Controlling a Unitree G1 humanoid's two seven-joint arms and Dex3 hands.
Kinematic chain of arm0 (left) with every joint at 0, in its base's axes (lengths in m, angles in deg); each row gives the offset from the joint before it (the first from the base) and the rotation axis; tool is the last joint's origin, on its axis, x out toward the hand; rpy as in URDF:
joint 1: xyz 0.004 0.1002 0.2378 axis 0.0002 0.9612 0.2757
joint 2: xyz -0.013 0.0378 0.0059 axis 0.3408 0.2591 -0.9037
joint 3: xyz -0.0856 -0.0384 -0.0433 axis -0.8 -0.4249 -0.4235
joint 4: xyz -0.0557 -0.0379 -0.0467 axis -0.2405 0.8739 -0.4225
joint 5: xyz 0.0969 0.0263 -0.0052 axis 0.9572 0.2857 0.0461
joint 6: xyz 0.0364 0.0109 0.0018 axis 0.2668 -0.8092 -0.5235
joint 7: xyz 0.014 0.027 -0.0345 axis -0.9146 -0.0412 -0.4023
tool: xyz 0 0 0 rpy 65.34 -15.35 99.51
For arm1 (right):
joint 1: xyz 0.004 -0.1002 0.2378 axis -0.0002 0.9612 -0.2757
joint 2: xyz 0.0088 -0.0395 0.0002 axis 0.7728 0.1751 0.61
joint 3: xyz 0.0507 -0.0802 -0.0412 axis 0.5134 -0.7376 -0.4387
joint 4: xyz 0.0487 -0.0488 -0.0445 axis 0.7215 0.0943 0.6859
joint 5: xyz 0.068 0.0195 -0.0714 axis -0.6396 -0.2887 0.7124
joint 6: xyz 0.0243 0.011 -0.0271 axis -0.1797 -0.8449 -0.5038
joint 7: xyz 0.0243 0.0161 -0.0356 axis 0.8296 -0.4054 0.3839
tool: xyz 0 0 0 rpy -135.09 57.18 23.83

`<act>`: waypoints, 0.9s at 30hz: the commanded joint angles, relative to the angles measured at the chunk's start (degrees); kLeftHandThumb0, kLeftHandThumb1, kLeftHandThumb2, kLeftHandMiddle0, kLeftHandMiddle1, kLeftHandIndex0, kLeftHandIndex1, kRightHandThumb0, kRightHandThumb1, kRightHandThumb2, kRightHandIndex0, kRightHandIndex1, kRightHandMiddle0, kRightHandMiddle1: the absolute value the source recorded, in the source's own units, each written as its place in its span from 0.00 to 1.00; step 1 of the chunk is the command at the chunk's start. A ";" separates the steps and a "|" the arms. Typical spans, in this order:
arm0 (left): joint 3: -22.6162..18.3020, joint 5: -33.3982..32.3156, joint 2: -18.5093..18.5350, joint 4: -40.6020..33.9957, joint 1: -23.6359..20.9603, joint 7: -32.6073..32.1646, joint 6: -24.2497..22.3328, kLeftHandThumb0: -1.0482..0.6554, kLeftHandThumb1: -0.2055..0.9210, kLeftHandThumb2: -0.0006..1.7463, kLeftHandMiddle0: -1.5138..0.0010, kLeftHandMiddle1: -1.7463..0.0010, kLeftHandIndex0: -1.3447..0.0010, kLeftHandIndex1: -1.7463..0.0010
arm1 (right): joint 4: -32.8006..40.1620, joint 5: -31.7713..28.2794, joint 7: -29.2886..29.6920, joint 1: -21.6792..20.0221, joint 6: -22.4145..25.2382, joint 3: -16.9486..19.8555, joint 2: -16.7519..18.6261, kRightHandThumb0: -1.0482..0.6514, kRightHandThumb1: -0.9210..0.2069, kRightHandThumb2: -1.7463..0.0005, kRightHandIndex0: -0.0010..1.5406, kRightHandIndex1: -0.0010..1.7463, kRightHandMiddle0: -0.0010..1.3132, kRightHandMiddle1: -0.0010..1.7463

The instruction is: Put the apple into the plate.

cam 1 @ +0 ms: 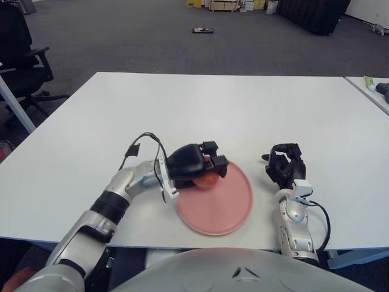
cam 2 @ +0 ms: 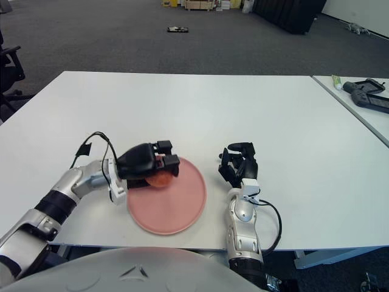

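A pink round plate (cam 1: 225,207) lies near the table's front edge. My left hand (cam 1: 197,165) is over the plate's left rim, fingers curled around a red apple (cam 1: 205,180) that shows under the palm. The apple is low over the plate; I cannot tell whether it touches it. My right hand (cam 1: 285,165) shows just right of the plate, fingers curled and holding nothing.
The white table (cam 1: 231,109) stretches far behind the plate. A second table at the right edge carries a green tube (cam 1: 368,83) and a black device (cam 2: 368,95). A black office chair (cam 1: 21,55) stands at the far left.
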 commanded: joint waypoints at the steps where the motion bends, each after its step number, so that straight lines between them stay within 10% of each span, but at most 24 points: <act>1: 2.05 3.21 0.63 0.23 -0.69 -4.06 0.26 0.61 0.15 0.99 0.42 0.00 0.52 0.00 | 0.92 -0.37 0.32 -0.38 -0.07 0.05 1.48 0.40 0.17 0.54 0.38 0.74 0.23 1.00; 27: 11.94 -2.22 2.43 8.83 -5.25 -2.52 1.87 0.61 0.30 0.87 0.58 0.00 0.54 0.00 | 0.90 -0.94 0.09 -0.23 0.09 0.07 1.36 0.40 0.19 0.53 0.37 0.75 0.24 1.00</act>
